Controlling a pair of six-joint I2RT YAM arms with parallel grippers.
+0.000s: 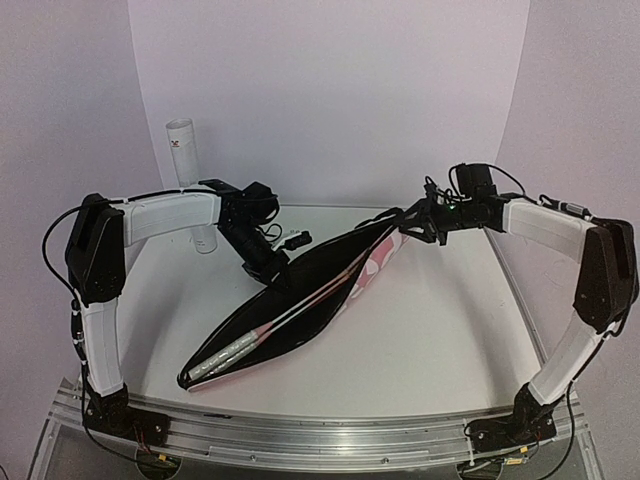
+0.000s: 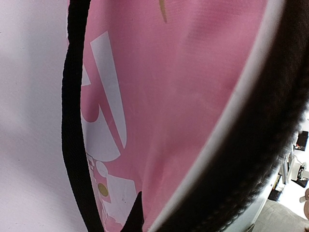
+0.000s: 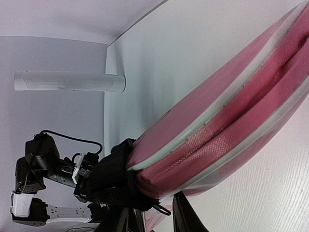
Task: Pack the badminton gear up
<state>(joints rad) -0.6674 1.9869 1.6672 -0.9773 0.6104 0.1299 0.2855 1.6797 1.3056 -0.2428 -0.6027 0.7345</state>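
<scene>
Two rackets lying inside the open pink bag on the desk.

The rackets lie side by side along the length of the bag, which runs slanted from the near left to the far right. Their white handles are at the near-left end, close together and almost parallel. The thin pale shafts go from the handles up into the black inside of the bag. The heads and strings are hidden by the bag.
</scene>
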